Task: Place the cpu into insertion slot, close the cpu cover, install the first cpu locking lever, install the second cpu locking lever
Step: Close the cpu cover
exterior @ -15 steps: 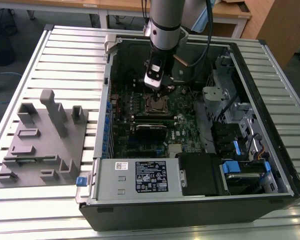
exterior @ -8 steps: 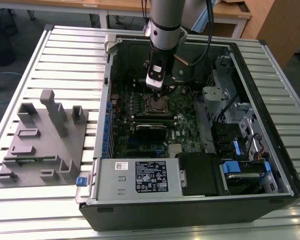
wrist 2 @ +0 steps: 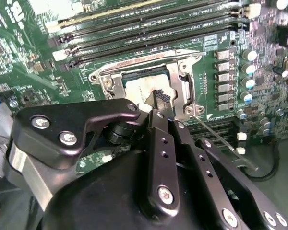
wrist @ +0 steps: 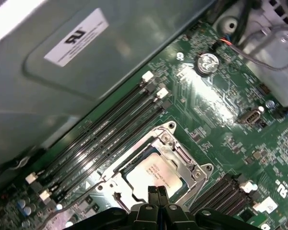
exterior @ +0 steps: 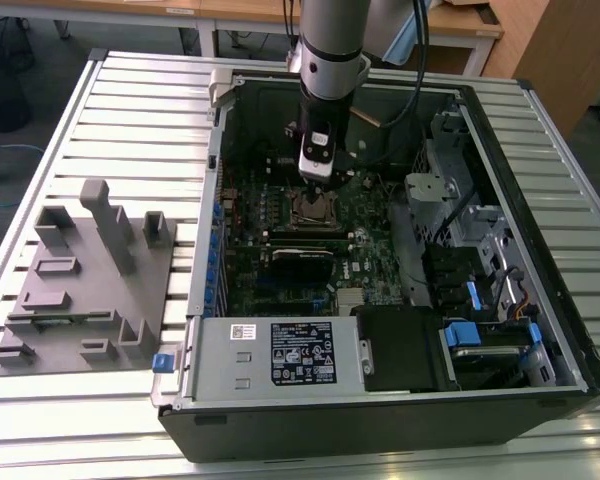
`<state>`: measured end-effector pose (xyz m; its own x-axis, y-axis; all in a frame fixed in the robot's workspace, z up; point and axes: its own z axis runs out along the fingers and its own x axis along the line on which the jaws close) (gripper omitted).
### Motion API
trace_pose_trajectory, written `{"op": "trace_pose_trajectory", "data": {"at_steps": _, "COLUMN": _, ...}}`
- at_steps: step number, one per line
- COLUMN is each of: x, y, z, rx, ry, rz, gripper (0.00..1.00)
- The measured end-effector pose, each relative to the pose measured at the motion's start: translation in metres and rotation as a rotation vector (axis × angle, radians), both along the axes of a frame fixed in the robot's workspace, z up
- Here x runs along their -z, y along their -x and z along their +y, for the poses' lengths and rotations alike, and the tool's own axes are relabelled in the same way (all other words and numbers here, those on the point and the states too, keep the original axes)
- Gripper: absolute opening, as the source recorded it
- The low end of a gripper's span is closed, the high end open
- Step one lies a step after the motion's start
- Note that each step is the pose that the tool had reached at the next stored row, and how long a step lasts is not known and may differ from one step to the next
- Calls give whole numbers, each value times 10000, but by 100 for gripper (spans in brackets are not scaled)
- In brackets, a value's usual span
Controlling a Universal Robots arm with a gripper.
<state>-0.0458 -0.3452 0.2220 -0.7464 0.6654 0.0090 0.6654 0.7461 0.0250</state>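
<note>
The cpu (wrist: 151,176) lies flat in the insertion slot (exterior: 296,221) on the green board, its pale metal top showing. The silver cpu cover (wrist: 185,162) lies down around it, framing the chip through its window. My gripper (wrist: 157,191) hangs just above the chip's edge with its two black fingers pressed together and nothing between them. In the second wrist view a fingertip (wrist 2: 161,97) sits over the cpu (wrist 2: 143,90). A thin metal locking lever (wrist 2: 223,142) sticks out from the socket corner, away from the frame. In the exterior view the gripper (exterior: 315,180) stands directly over the socket.
Long black memory slots (wrist: 105,132) run beside the socket. The case wall (wrist: 62,81) rises close behind them. A black card (exterior: 302,258) lies across the board nearer the power supply (exterior: 280,355). Drive cages (exterior: 480,250) stand at the exterior view's right. A grey fixture (exterior: 85,280) rests outside the case.
</note>
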Motion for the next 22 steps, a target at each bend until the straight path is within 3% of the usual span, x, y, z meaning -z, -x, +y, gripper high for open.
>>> {"op": "trace_pose_trajectory", "data": {"at_steps": 22, "x": 5, "y": 0, "z": 0, "rx": -2787, "ry": 0, "rz": -10, "gripper": 10}}
